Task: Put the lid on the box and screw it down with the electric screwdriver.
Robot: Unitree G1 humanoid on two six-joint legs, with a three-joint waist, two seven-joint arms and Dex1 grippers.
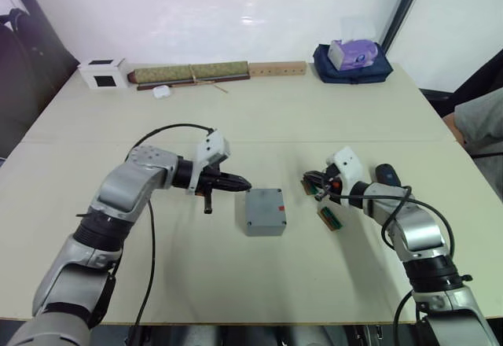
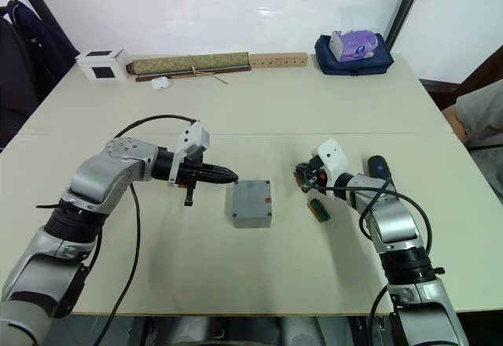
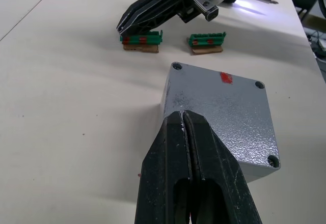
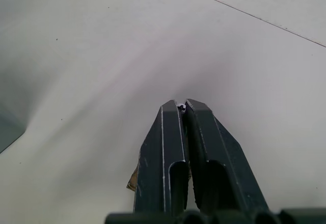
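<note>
Centre of the frame, slightly right: we had the box (image 1: pixel 264 211) on the bench (image 1: pixel 259 118) with the lid (image 3: pixel 224 109) already seated on top, red mark up, and corner screw holes visible. Whether any screws were in, we couldn't tell.

Left end effector (image 1: pixel 238 182) sat just left of the box, fingers pressed together and empty, tip pointing at the box's near edge. We read that as a bracing or nudging pose to stop the box sliding, not a grasp.

Right end effector (image 1: pixel 312 185) was at centre right, fingers also closed tight with a small screw between them, tip down over one of the two green-brown strips (image 3: pixel 141 40). The second strip (image 1: pixel 329 218) lay just below it in the frame. From their spot beside the box, we judged they were screw holders.

The electric screwdriver (image 1: pixel 386 176) lay on the bench beside the right forearm, its tip light on in the left wrist view and nobody holding it.

Our judgement: lid placement done, screwing not started. Next step needs the right arm to carry the screw to a hole in the lid.

Upper part of the frame: white cube (image 1: pixel 104 73), rolled mat (image 1: pixel 189 72), wooden block (image 1: pixel 277 68) and tissue pack on a blue bag (image 1: pixel 352 57), all well clear.
</note>
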